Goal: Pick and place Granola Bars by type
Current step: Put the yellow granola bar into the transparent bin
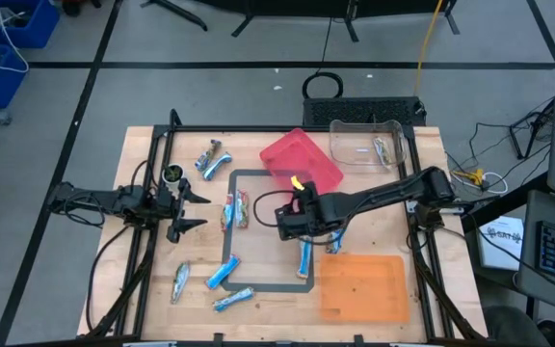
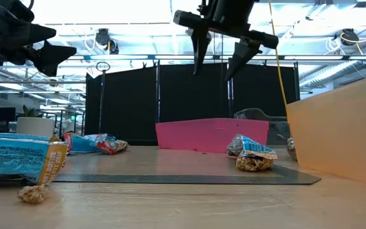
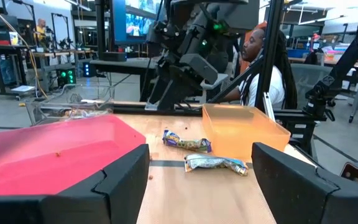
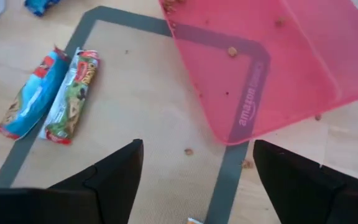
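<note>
Hovering over the grey mat outline, the right gripper [image 1: 282, 220] hangs empty with fingers spread, just beside the pink plastic tray [image 1: 302, 161]; off to its left lies a pair of foil-wrapped granola bars [image 1: 236, 209], one blue-red, one green-silver, touching side by side. They look light, crinkly, slippery and crumbly inside, so pinch across the middle. More bars [image 1: 224, 273] scatter about. The left gripper [image 1: 189, 208] waits open at the table's left.

Grey floor [image 1: 210, 87] crossed by black tape lines surrounds the wooden desk [image 1: 143, 154]; blue bins [image 1: 8, 24] sit at ten o'clock. Black partition panels [image 2: 189, 95] stand behind, under bright ceiling lights [image 2: 138, 28].
</note>
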